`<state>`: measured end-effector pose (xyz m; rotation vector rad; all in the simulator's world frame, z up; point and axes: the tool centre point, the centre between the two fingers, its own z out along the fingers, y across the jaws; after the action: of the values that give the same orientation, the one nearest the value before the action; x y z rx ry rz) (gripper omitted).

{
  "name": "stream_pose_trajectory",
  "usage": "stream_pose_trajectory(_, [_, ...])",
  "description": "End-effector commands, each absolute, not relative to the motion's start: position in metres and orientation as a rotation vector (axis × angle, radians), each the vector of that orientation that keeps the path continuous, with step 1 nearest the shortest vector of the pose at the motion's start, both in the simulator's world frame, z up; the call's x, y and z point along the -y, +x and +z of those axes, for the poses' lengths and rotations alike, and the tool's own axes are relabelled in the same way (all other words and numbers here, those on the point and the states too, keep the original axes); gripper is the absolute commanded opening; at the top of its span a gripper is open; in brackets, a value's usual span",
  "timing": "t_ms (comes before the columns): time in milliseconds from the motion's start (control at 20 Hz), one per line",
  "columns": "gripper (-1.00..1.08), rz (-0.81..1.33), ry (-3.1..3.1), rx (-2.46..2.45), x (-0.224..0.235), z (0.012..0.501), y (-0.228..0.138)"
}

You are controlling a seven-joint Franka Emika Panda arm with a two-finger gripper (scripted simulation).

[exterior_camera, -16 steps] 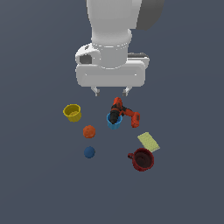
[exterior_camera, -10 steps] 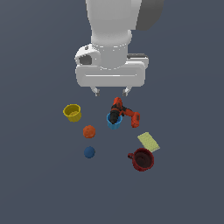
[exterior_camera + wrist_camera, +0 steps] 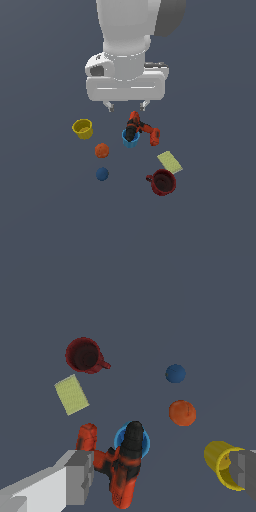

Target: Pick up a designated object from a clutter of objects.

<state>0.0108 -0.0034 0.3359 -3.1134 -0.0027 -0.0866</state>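
Here we see the claw (image 3: 126, 106) hanging above the clutter with its two fingertips (image 3: 108, 106) set wide apart and nothing between them. It touches no object.

Around the orange ball (image 3: 102, 150) there is free room on every side. The yellow cup (image 3: 83, 128) stands near it toward the exterior view's left, the blue cup (image 3: 130, 138) near it toward the exterior view's right, and the blue ball (image 3: 102, 174) lies near it, closer to the exterior camera; none of them touches it. The orange-red drill (image 3: 142, 129) lies with its dark nose over the rim of the blue cup, so that side is more crowded. The yellow-green pad (image 3: 170, 162) lies flat, just beside the dark red mug (image 3: 162, 182), and both are well apart from the orange ball. The grey desk (image 3: 45, 210) is bare far out to the edges of both views.

The orange ball itself is small and round, orange-red, with a slightly uneven, dimpled skin in the wrist view (image 3: 182, 413). We judge it about as large as the blue ball. It rests directly on the desk.
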Motion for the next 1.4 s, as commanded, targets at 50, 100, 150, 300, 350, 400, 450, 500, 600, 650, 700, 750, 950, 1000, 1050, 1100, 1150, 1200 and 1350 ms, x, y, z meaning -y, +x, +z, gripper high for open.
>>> stream_pose_trajectory(50, [1.00, -0.086, -3.115, 0.016, 0.004, 0.334, 0.011])
stream_pose_trajectory(100, [1.00, -0.086, -3.116, 0.024, 0.005, 0.334, 0.011])
stream_pose_trajectory(150, [1.00, -0.085, -3.118, 0.034, 0.006, 0.332, 0.012])
stream_pose_trajectory(300, [1.00, -0.082, -3.123, 0.075, 0.009, 0.328, 0.012])
stream_pose_trajectory(350, [1.00, -0.081, -3.125, 0.092, 0.010, 0.326, 0.013])
stream_pose_trajectory(400, [1.00, -0.080, -3.127, 0.111, 0.012, 0.324, 0.013])
stream_pose_trajectory(450, [1.00, -0.078, -3.129, 0.132, 0.013, 0.321, 0.014])
stream_pose_trajectory(500, [1.00, -0.077, -3.131, 0.154, 0.015, 0.319, 0.014])
stream_pose_trajectory(600, [1.00, -0.072, -3.135, 0.205, 0.019, 0.313, 0.015])
stream_pose_trajectory(650, [1.00, -0.070, -3.137, 0.233, 0.021, 0.310, 0.015])
stream_pose_trajectory(700, [1.00, -0.067, -3.138, 0.263, 0.023, 0.307, 0.016])
stream_pose_trajectory(750, [1.00, -0.064, -3.139, 0.294, 0.026, 0.303, 0.016])
stream_pose_trajectory(950, [1.00, -0.050, -3.136, 0.442, 0.036, 0.287, 0.018])
stream_pose_trajectory(1000, [1.00, -0.045, -3.134, 0.482, 0.039, 0.283, 0.018])
stream_pose_trajectory(1050, [1.00, -0.041, -3.131, 0.521, 0.042, 0.279, 0.018])
stream_pose_trajectory(1100, [1.00, -0.037, -3.127, 0.561, 0.045, 0.274, 0.018])
stream_pose_trajectory(1150, [1.00, -0.032, -3.123, 0.600, 0.047, 0.270, 0.018])
stream_pose_trajectory(1200, [1.00, -0.028, -3.117, 0.640, 0.050, 0.266, 0.018])
stream_pose_trajectory(1350, [1.00, -0.015, -3.097, 0.759, 0.058, 0.253, 0.019])
